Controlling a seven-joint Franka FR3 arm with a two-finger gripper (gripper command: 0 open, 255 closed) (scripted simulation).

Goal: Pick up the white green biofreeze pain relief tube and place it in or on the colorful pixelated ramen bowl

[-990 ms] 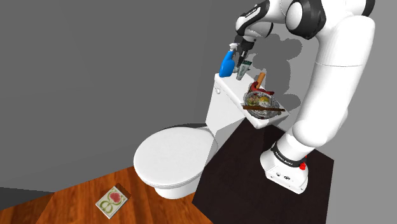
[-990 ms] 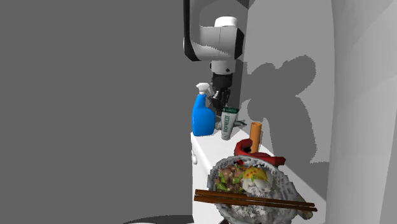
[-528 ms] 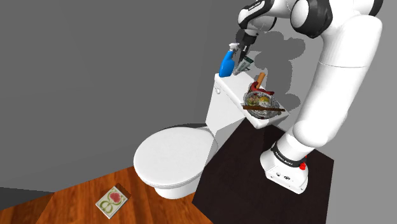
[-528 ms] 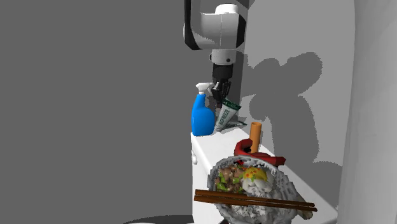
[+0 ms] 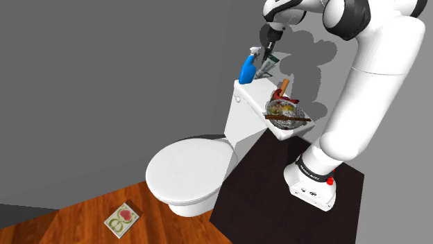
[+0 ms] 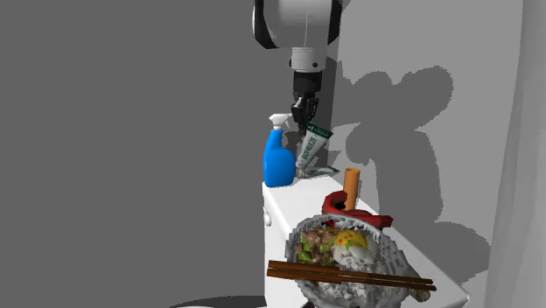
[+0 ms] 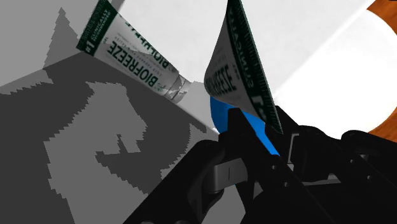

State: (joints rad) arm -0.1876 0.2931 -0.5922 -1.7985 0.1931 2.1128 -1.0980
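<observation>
My gripper [image 5: 266, 51] is shut on the top end of the white and green Biofreeze tube [image 5: 266, 66], which hangs tilted just above the white toilet tank [image 5: 246, 111]. In the second exterior view the gripper [image 6: 304, 118] holds the tube [image 6: 311, 146] next to a blue spray bottle [image 6: 279, 162]. The wrist view has the tube [image 7: 245, 67] clasped between the fingers [image 7: 287, 137]. The pixelated ramen bowl [image 5: 284, 111] with chopsticks sits on the tank's near end, also seen as the bowl [image 6: 350, 254] up close.
A second Biofreeze tube [image 7: 137, 60] lies flat on the tank behind the held one. A red holder with an orange stick [image 5: 283, 89] stands between bottle and bowl. The toilet's shut lid [image 5: 186, 172] is below; a small packet [image 5: 123, 218] lies on the wooden floor.
The gripper has risen with the tube, lifting it from upright on the tank to tilted and clear of the surface. The bottle and bowl have not moved.
</observation>
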